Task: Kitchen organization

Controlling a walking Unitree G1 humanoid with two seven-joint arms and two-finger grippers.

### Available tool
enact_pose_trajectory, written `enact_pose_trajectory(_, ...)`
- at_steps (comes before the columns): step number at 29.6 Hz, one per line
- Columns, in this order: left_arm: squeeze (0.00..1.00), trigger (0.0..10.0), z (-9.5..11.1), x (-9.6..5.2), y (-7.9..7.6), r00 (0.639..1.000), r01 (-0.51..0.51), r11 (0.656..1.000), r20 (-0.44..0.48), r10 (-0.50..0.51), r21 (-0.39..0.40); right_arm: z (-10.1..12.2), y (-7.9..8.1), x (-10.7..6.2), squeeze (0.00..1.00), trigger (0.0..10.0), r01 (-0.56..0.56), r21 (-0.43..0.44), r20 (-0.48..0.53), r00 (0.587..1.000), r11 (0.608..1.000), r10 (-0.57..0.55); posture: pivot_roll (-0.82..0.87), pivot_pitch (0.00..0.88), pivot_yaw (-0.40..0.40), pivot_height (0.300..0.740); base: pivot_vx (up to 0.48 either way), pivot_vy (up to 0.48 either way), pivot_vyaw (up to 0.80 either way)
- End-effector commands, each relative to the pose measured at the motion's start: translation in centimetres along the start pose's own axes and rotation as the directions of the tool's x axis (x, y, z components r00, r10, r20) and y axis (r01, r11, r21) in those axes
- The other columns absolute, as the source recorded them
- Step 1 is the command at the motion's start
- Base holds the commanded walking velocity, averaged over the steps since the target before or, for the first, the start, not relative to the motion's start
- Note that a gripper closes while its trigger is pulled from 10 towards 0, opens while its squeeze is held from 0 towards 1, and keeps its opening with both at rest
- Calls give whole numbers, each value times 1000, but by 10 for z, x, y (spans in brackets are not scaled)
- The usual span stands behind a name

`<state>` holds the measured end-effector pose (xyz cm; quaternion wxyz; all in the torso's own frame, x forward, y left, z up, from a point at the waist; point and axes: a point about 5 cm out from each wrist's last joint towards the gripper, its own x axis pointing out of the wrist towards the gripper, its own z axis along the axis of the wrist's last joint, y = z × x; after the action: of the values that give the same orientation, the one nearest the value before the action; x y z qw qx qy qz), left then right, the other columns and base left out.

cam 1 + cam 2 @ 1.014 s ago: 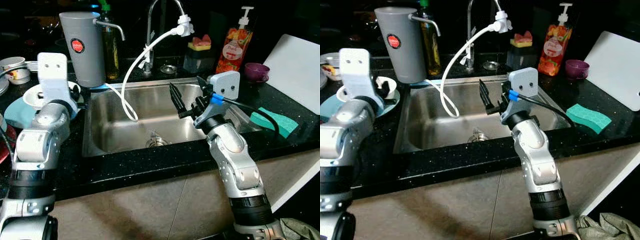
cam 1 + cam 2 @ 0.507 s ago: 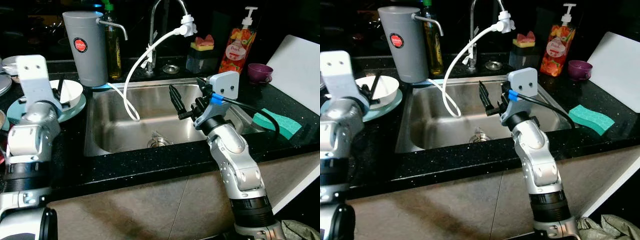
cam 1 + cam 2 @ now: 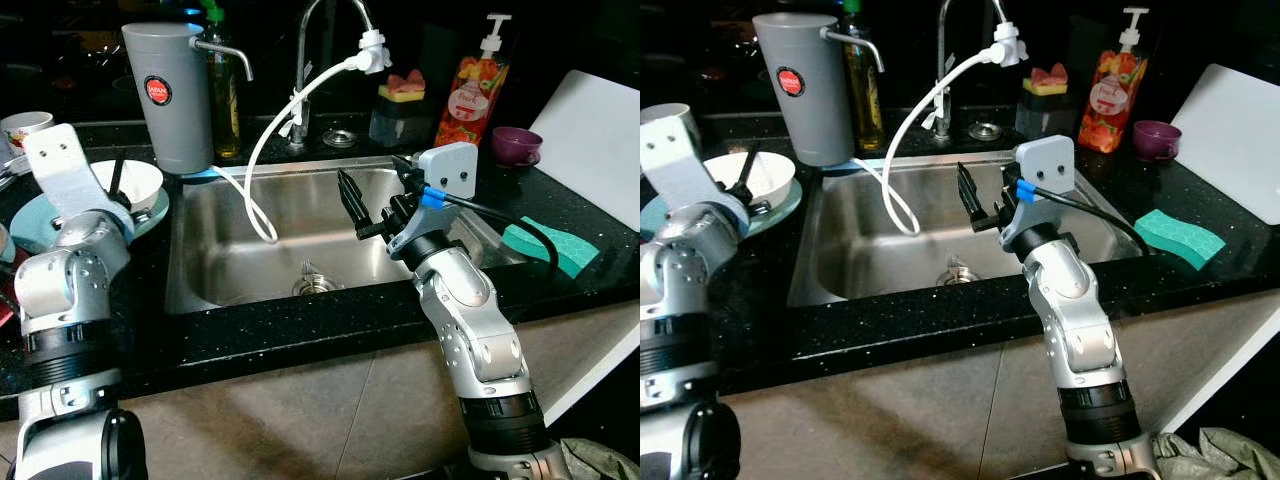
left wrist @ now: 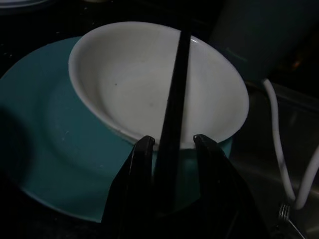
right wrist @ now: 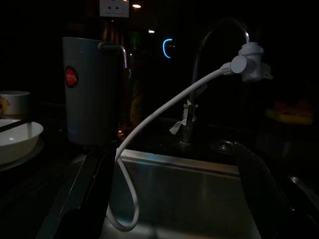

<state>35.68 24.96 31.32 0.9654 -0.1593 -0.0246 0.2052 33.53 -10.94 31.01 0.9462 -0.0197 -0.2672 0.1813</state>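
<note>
Nearest the robot, the left gripper point(image 4: 171, 144) is open around a pair of black chopsticks point(image 4: 175, 94), its two fingers standing clear on either side of them close to the near rim of the white bowl point(image 4: 149, 84); the fingers sit at the lower end, and the chopsticks slant up and across the bowl's mouth, resting over it rather than lying flat on the counter. The bowl stands on a teal plate point(image 4: 45, 149), stacked there beside the sink as used tableware would be, and judged from this the chopsticks are the item to pick up for tidying. To the right, the right gripper point(image 3: 375, 195) hangs over the stainless sink point(image 3: 230, 270) with its fingers spread apart and empty, well apart from the bowl, probably waiting above the basin. A white hose point(image 3: 262, 150) loops from the tap fitting down into the basin, near the drain. On the right counter lies a teal sponge point(image 3: 545, 245), beside a white cutting board point(image 3: 600, 140) leaning against the wall. Along the back stand a grey water filter jug point(image 3: 170, 95), an oil bottle point(image 3: 222, 95), the faucet point(image 3: 310, 40), a sponge holder point(image 3: 398, 105), an orange soap dispenser point(image 3: 468, 85) and a small purple cup point(image 3: 515, 145).
</note>
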Motion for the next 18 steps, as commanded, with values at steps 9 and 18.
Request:
enact_pose_trajectory(9,0,10000,0,-2,8,998,-63,998,-7,63,-1,0,1,-2,0,10000,-4,11,0,1000,1000,4,61,168,-48,740,0,0,0)
enact_pose_trajectory(18,0,10000,-6,-1,9,998,-61,998,-36,61,2,1,1,-1,0,10000,-4,12,4,1000,1000,4,61,168,-48,740,0,0,0)
